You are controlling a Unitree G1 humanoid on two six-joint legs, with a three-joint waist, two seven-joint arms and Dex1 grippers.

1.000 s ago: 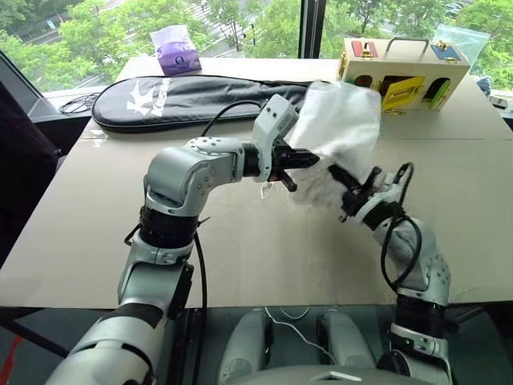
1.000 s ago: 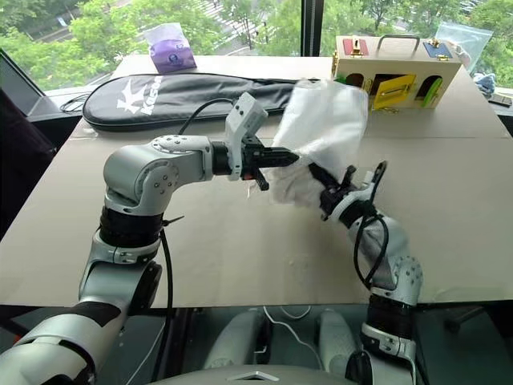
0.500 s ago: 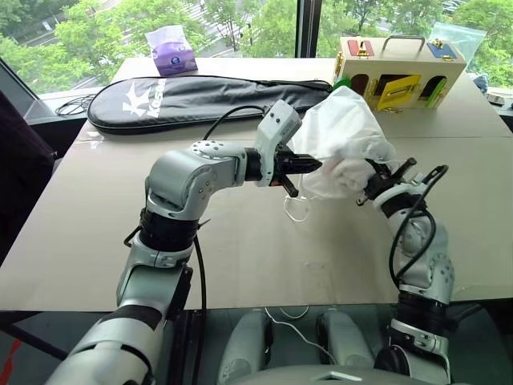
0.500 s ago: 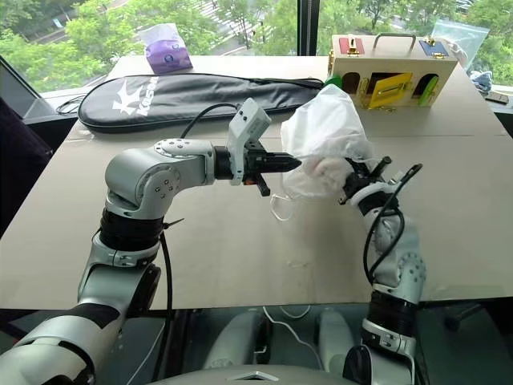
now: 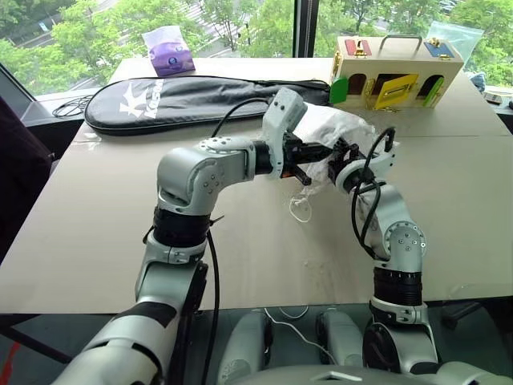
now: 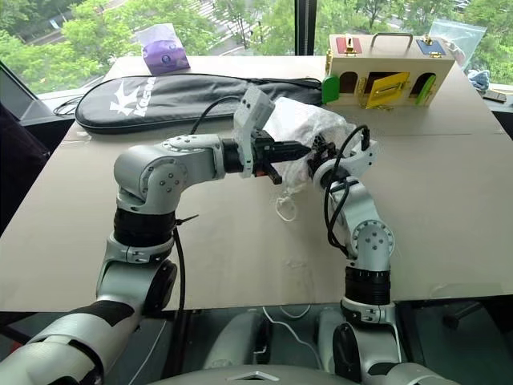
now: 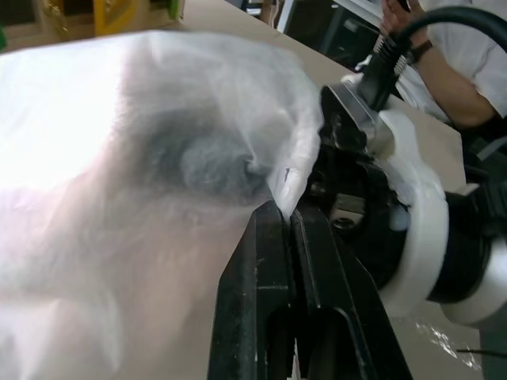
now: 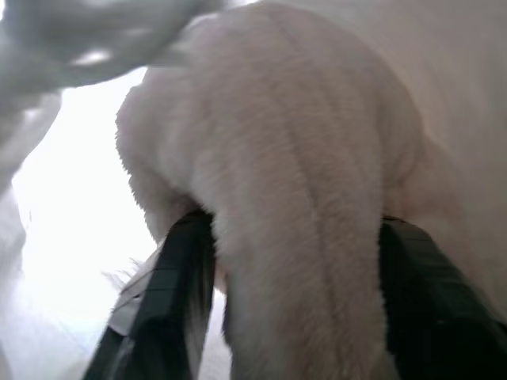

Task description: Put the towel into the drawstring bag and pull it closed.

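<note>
The towel (image 8: 301,182) sits inside the bag (image 5: 333,128), lying between my right gripper's (image 8: 289,261) spread fingers, which look as if they no longer pinch it. My left gripper (image 7: 287,226) is clamped on the bag's rim, holding it off the table (image 5: 104,216). I'd draw the right out straight and slow so the towel stays in, then go for the cord (image 5: 300,210) hanging below.
</note>
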